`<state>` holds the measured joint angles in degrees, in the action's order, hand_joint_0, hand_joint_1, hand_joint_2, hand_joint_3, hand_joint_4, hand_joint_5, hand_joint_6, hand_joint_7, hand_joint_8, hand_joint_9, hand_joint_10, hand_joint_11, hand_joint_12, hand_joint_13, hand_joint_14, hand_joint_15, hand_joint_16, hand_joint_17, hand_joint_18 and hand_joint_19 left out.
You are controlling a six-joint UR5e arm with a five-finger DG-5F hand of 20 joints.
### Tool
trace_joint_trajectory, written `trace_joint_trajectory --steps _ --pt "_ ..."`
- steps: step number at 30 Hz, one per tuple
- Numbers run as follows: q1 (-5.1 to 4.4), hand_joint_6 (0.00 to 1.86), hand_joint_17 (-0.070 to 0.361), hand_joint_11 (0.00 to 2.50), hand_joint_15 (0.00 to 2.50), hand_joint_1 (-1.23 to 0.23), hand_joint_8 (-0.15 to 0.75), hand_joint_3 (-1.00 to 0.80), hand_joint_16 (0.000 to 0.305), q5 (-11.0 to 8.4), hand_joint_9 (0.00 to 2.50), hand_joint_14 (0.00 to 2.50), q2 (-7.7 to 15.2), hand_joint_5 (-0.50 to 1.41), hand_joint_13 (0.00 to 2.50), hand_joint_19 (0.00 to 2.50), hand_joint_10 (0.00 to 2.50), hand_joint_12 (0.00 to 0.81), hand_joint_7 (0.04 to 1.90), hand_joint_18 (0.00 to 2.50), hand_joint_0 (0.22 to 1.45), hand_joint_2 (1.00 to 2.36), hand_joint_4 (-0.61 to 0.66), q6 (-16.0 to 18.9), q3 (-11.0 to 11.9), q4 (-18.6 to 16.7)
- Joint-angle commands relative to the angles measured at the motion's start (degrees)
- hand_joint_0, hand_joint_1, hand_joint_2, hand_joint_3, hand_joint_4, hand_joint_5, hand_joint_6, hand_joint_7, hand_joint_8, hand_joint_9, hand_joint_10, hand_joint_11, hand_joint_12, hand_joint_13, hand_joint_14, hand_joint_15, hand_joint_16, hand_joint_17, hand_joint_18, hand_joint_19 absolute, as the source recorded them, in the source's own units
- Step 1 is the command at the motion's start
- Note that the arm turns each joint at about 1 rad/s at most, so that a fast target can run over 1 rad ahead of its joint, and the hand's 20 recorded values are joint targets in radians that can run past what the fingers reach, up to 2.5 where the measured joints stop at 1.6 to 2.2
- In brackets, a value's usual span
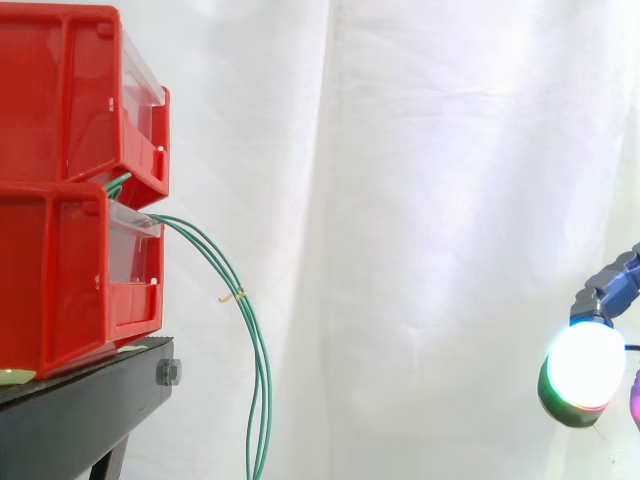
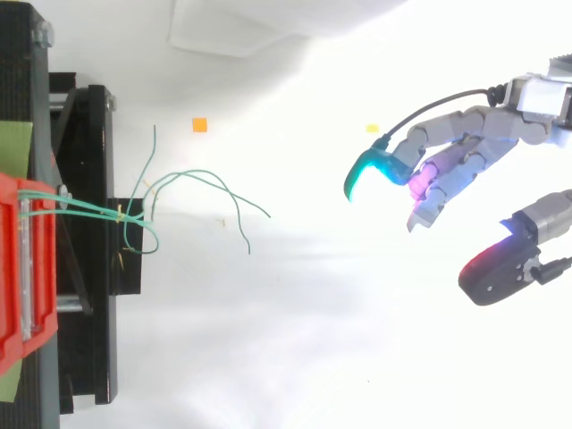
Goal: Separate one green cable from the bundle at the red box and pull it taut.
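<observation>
Side view: two stacked red boxes [image 1: 70, 190] at 9 o'clock, on a black stand [image 1: 80, 400]. The green cable bundle [image 1: 215, 258] comes out of the gap between the upper and lower box. It arcs toward 4 o'clock, then hangs slack toward 6 o'clock past the stand edge. A small pale tie [image 1: 235, 295] sits on the bundle partway down.

Top view: the red box [image 2: 11, 268] is at 9 o'clock. The green cables [image 2: 192, 175] leave it toward 3 o'clock, cross over the black stand [image 2: 89, 268] and fan out loose, ends curling apart. None is taut and none is split off.

The robot hand [image 2: 478, 138] is at 3 o'clock in the top view. It is spread wide with relaxed fingers and holds nothing. Its fingertips [image 2: 371, 170] point toward 9 o'clock, thumb apart at 4 o'clock. It is well apart from the cables, with no contact. In the side view the robot hand [image 1: 583, 368] shows as a glowing pad at 4 o'clock.

A small orange square [image 2: 199, 125] lies on the white surface at 11 o'clock.
</observation>
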<state>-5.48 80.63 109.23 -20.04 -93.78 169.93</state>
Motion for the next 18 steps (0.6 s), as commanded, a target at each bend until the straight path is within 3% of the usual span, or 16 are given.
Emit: trace_joint_trajectory --steps 1,3,4,5,6,7,8,9,10,11,12,18 --pt "-0.06 0.5 0.088 0.32 0.33 -0.54 0.255 -0.5 0.039 -0.04 0.78 0.01 0.02 -0.18 0.53 0.66 0.01 0.29 0.71 0.48 0.47 1.0 0.2 0.0 0.0 -0.03" --pt "0.03 0.5 0.084 0.32 0.32 -0.54 0.254 -0.5 0.037 -0.04 0.76 0.01 0.02 -0.18 0.5 0.66 0.01 0.284 0.71 0.46 0.47 1.0 0.2 0.0 0.0 -0.03" --pt "0.03 0.5 0.084 0.59 0.33 -0.54 0.297 -0.5 0.037 0.05 0.72 0.01 0.02 -0.18 0.54 0.66 0.02 0.291 0.72 0.48 0.47 1.0 0.21 0.0 0.0 -0.03" --pt "0.03 0.5 0.087 0.37 0.35 -0.54 0.253 -0.5 0.039 -0.04 0.75 0.01 0.02 -0.2 0.6 0.67 0.01 0.304 1.0 0.55 0.47 1.0 0.25 0.0 0.0 -0.03" --pt "0.03 0.5 0.089 0.42 0.36 -0.52 0.259 -0.5 0.04 -0.04 0.89 0.01 0.02 -0.19 0.65 0.65 0.01 0.304 0.78 0.57 0.47 1.0 0.2 0.0 0.0 -0.03" --pt "0.03 0.5 0.092 0.48 0.36 -0.51 0.26 -0.5 0.041 0.05 0.95 0.01 -0.07 -0.18 0.66 0.63 0.01 0.308 0.79 0.55 0.47 1.0 0.19 0.0 0.0 0.06" --pt "0.03 0.5 0.099 0.72 0.39 -0.48 0.265 -0.5 0.044 -0.04 1.27 0.01 0.02 -0.16 0.73 0.6 0.02 0.323 0.79 0.49 0.45 1.0 0.24 0.0 0.0 -0.03" --pt "0.03 0.5 0.098 0.78 0.41 -0.47 0.253 -0.5 0.043 -0.04 1.41 0.01 0.02 -0.14 0.81 0.62 0.02 0.31 0.79 0.54 0.45 1.0 0.23 0.0 0.0 -0.03" --pt "-0.06 0.5 0.099 0.83 0.42 -0.47 0.253 -0.5 0.044 -0.04 1.44 0.01 0.02 -0.14 0.85 0.62 0.02 0.317 0.8 0.56 0.46 1.0 0.22 0.0 0.0 -0.03" --pt "0.03 0.5 0.119 0.87 0.53 -0.49 0.249 -0.5 0.053 -0.04 1.51 0.02 0.02 -0.12 1.15 0.68 0.02 0.354 0.82 0.99 0.46 1.0 0.21 0.0 0.0 0.06" --pt "0.03 0.5 0.127 0.81 0.56 -0.49 0.249 -0.5 0.056 -0.04 1.56 0.02 0.02 -0.12 1.27 0.71 0.02 0.363 0.8 1.12 0.45 1.0 0.22 0.0 0.0 0.06" --pt "0.03 0.5 0.128 0.76 0.56 -0.52 0.266 -0.5 0.057 0.05 1.55 0.02 0.02 -0.11 1.34 0.7 0.02 0.377 0.79 1.29 0.48 1.0 0.23 0.0 0.0 -0.03"
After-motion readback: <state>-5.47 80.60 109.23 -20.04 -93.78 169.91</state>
